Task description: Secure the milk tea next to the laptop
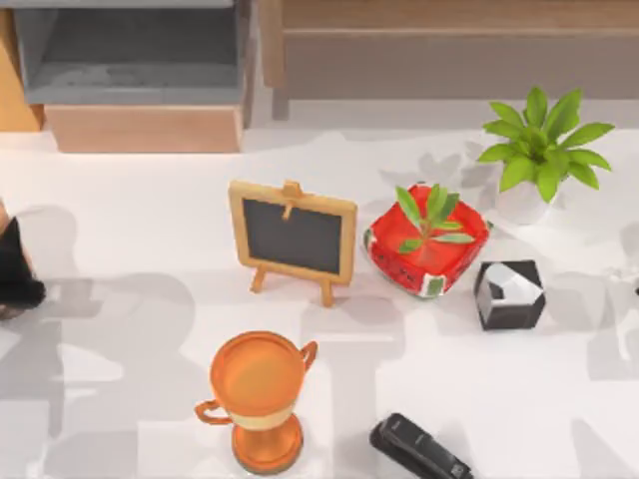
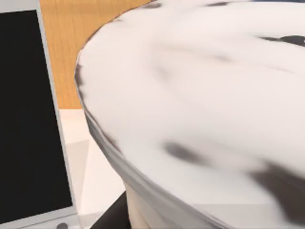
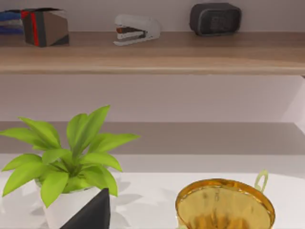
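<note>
**Milk tea close against the left wrist camera, beside the laptop**

From above, the white surface (image 1: 120, 259) carries a small chalkboard easel (image 1: 293, 238), a red watermelon-patterned planter (image 1: 427, 254), a white potted plant (image 1: 537, 160), a black-and-white faceted box (image 1: 509, 293), an orange trophy cup (image 1: 258, 399) and a black stapler (image 1: 419, 449). A dark part of the left arm (image 1: 15, 274) sits at the surface's left edge; whether its hand is open or closed cannot be told.

The left wrist view gives what the top view lacks: the milk tea (image 2: 205, 105) seen very near, its white domed lid blurred, with dark smudges and a grey rim above a cream cup wall. Just beside it stands the laptop (image 2: 28, 119), screen black inside a pale bezel.

The right wrist view looks across the surface to a wooden shelf (image 3: 152, 52) bearing a white stapler (image 3: 137, 28), a dark box (image 3: 214, 18) and a red-banded carton (image 3: 44, 26). Nearer are the leafy plant (image 3: 66, 157) and a golden cup (image 3: 224, 205).
</note>
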Controlling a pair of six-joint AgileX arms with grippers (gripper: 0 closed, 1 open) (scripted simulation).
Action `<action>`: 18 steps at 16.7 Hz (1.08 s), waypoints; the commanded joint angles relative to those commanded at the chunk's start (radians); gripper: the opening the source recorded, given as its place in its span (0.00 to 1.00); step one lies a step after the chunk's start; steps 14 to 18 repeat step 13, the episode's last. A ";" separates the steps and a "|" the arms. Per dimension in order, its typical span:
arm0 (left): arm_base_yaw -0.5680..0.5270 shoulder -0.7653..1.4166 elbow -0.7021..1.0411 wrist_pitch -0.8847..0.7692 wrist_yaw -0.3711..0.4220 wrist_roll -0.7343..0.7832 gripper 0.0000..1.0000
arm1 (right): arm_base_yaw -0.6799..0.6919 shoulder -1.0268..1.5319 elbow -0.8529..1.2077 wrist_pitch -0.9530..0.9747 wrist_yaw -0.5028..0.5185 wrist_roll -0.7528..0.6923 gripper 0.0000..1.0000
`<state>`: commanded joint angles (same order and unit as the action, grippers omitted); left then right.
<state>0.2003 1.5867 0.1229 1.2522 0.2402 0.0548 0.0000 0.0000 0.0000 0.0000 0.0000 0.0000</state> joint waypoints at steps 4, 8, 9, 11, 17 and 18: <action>0.000 0.000 0.000 0.000 0.000 0.000 0.75 | 0.000 0.000 0.000 0.000 0.000 0.000 1.00; 0.000 0.000 0.000 0.000 0.000 0.000 1.00 | 0.000 0.000 0.000 0.000 0.000 0.000 1.00; 0.000 0.000 0.000 0.000 0.000 0.000 1.00 | 0.000 0.000 0.000 0.000 0.000 0.000 1.00; 0.000 0.000 0.000 0.000 0.000 0.000 1.00 | 0.000 0.000 0.000 0.000 0.000 0.000 1.00; 0.000 0.000 0.000 0.000 0.000 0.000 1.00 | 0.000 0.000 0.000 0.000 0.000 0.000 1.00; 0.000 0.000 0.000 0.000 0.000 0.000 1.00 | 0.000 0.000 0.000 0.000 0.000 0.000 1.00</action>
